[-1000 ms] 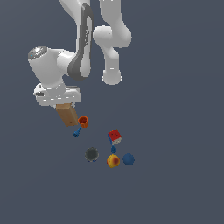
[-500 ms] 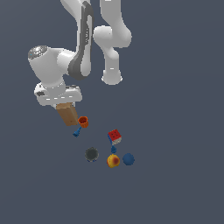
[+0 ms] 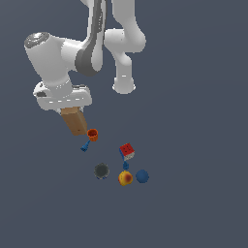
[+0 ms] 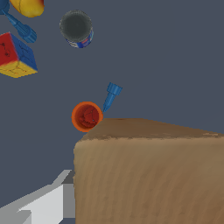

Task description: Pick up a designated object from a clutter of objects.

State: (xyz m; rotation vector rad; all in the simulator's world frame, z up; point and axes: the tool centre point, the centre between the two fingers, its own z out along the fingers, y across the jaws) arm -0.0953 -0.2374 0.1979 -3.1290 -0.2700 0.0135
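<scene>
The tall tan-brown cardboard-like box point(image 3: 75, 121) sits directly under the white robot gripper point(image 3: 68, 109), tilted, its top hidden by the hand; in the wrist view the box point(image 4: 148, 175) fills the foreground beside one grey finger point(image 4: 43, 203); whether the fingers clamp it I cannot tell. The small orange cup point(image 3: 92, 134) is just beside the box; the red-white cube point(image 3: 127, 151) and the dark grey can point(image 3: 101, 171) lie well apart.

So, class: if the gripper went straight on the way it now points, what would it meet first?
The brown box. It fills the wrist view right ahead of the gripper, which sits directly above it in the exterior view. Whether a finger already touches it is unclear.
</scene>
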